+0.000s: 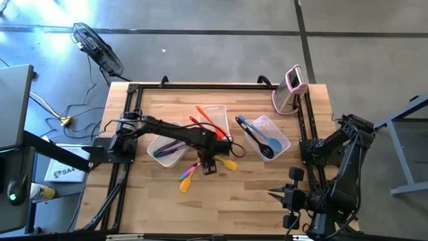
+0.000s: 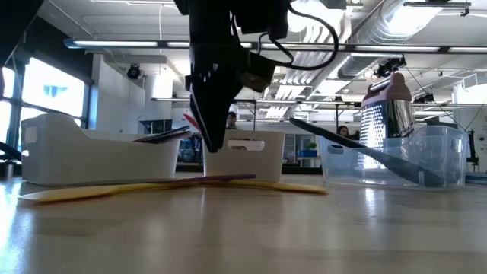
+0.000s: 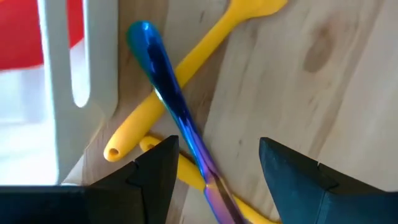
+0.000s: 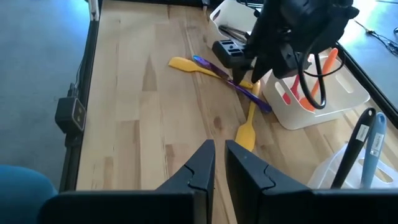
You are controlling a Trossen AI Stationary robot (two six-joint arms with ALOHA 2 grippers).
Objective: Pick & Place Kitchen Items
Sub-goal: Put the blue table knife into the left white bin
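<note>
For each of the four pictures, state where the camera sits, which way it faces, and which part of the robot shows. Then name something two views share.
High: overhead, straight down; both arms, left gripper over the utensils.
Low: table height, level across; left gripper comes down.
Left wrist: on the left arm, facing the table; open fingers astride the purple utensil.
Right wrist: on the waiting right arm; shut gripper in front.
Shared: purple utensil, yellow spatulas.

Table [image 1: 160, 207], seen from above, clock centred on its middle.
- 12 o'clock: middle tub [image 1: 212, 119], utensils standing in it.
- 9 o'clock: left tub [image 1: 166, 148], utensils inside.
- 3 o'clock: right tub [image 1: 274, 130], two utensils lying in it.
- 1 o'clock, far corner: upright gadget [image 1: 291, 90].
- 6 o'clock, just before the middle tub: three utensils [image 1: 188, 176] crossed on the bare wood, left gripper [image 1: 207, 165] directly over them.
- 4 o'clock, over the table: right gripper [image 1: 279, 196].
</note>
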